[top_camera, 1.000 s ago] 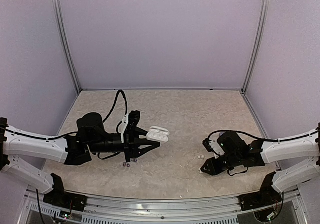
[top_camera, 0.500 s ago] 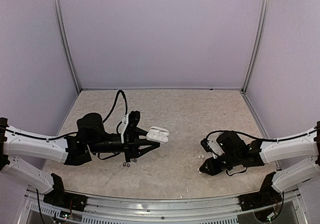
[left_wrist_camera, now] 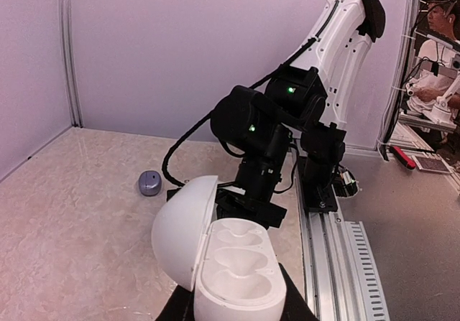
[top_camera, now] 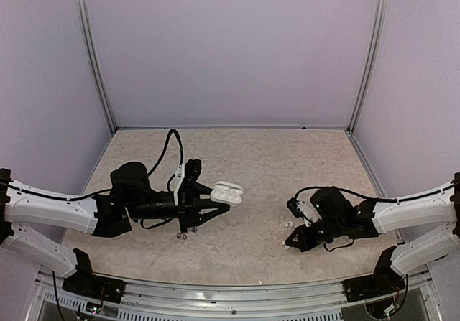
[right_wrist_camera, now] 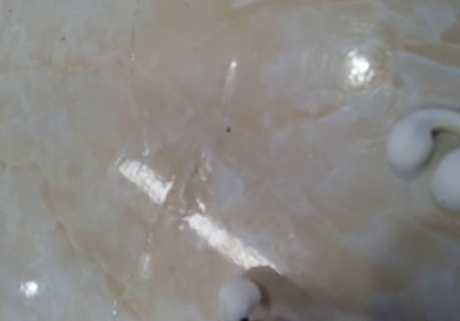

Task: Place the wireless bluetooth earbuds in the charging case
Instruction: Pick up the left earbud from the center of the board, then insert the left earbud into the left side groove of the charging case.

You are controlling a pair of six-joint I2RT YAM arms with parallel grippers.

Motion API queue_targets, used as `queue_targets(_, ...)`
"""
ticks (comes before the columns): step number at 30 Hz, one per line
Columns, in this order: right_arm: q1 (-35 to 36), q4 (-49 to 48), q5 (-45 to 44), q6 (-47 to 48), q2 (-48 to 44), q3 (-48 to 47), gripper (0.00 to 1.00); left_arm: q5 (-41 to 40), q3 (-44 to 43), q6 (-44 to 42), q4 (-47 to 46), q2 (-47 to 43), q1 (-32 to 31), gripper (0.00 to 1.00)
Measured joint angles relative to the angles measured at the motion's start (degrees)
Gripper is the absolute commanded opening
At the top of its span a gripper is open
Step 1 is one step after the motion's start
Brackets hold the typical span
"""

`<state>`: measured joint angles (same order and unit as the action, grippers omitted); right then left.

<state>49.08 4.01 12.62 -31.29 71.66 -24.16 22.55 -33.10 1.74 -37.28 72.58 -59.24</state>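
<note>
Edging leftward over the past second, the right pincer (top_camera: pixel 290 244) has pressed its jaws together low over the marbled surface (top_camera: pixel 273 159). One white earbud (right_wrist_camera: pixel 239 297) sits right at its tip, though whether it is pinched cannot be told. Another white earbud (top_camera: pixel 287 225) lies just beside it. The left pincer (top_camera: pixel 226 197) is unmoved, pinching the white charging case (left_wrist_camera: pixel 233 263) above the surface, lid open. Two dark earbuds (top_camera: pixel 181 236) lie under that arm, and a purple-grey case (left_wrist_camera: pixel 149 183) rests near the right arm.
</note>
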Motion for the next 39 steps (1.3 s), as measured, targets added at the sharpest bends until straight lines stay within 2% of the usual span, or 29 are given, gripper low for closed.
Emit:
queue_targets(4, 0.31, 1.68, -0.31, 1.44, -2.32, -0.50, 0.00, 0.02, 0.48, -0.13, -0.04, -0.17, 0.00, 0.00)
queue_targets(8, 0.37, 2.36, -0.46, 5.33, -9.22, -1.88, 0.00, 0.15, 1.46, -0.52, -0.44, -0.61, 0.00, 0.00)
queue_targets(12, 0.42, 1.62, 1.31, 11.82, -16.17, -5.40, 0.00, 0.79, 1.68, -0.92, -0.57, -0.98, 0.00, 0.00)
queue_targets(18, 2.73, 1.55, 6.49, 23.15, -19.45, -13.27, 0.00, 3.37, 1.68, -2.38, -0.61, -1.03, 0.00, 0.00)
queue_targets(27, 12.07, 1.49, 12.46, 36.41, -18.88, -24.02, 0.00, 7.45, 1.68, -4.98, 0.50, -2.23, -1.16, 0.00)
queue_targets(39, 19.19, 2.27, 13.88, 43.06, -11.54, -31.28, 0.00, 10.71, -0.24, -5.49, 3.21, -1.55, -2.27, 0.00)
